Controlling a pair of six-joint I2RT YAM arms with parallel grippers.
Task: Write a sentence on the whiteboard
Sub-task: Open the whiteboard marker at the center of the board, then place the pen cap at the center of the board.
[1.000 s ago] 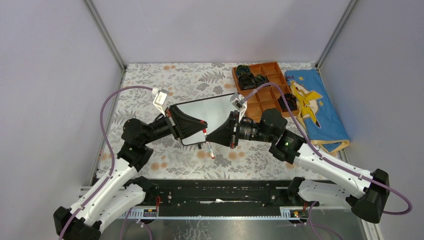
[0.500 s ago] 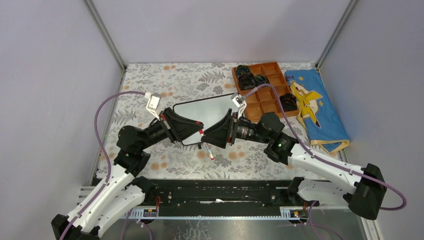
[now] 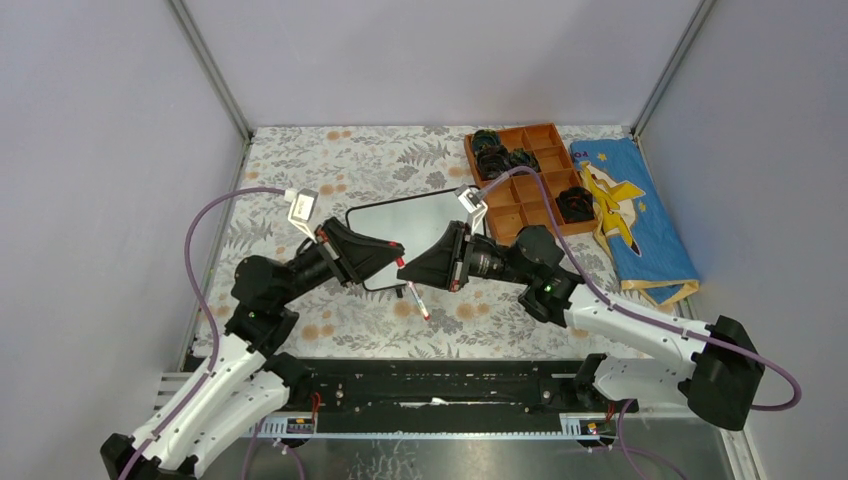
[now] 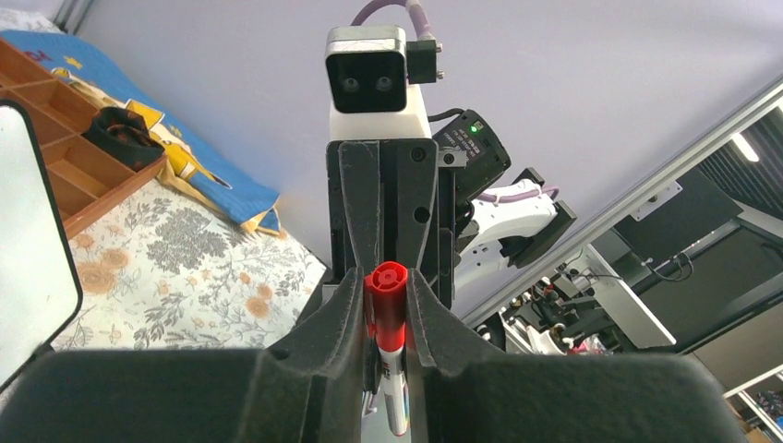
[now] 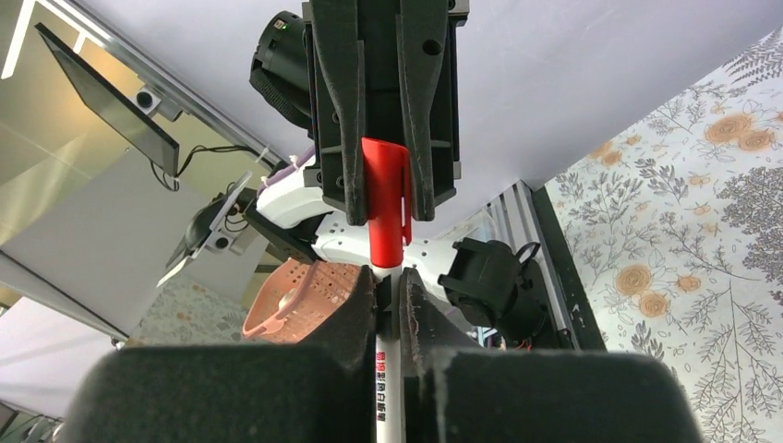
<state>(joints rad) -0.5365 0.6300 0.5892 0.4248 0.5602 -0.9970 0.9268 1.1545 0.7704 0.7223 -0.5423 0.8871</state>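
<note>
- Since a sec ago both arms have barely moved. L gripper (image 4: 385,300) & R gripper (image 5: 388,295) are still meeting over the near edge of the whiteboard (image 3: 405,218), so abt the same amount of its white face is showing. The marker (image 3: 416,301) is sitting at abt the same spot.
- Whiteboard is lying flat abt mid-table. The brown tray (image 3: 548,158) is sitting near its far-R corner, toward the table's far-R corner, and a blue cloth (image 3: 640,230) is lying along the R edge.
- L gripper is pinching the red cap (image 5: 382,198), fingers pressed onto both its sides. R gripper is clamping tight on the marker's white barrel, right beside the cap. The barrel is pointing toward the table's near edge.
- Progress, my read: uncapping is the step in hand. The cap is looking seated on the barrel and no red strokes are showing on the visible board, so the sentence isn't started.
- Remaining: pulling the cap off, bringing the tip down to the board, writing every word.
- Hard to tell:
  - The board's near strip is hiding under both grippers, so can't rule out marks there.
  - The cap/barrel seam is sitting btwn fingers, so can't say whether it's parting.
  - The marker's far end is too small to read in the top view.
</note>
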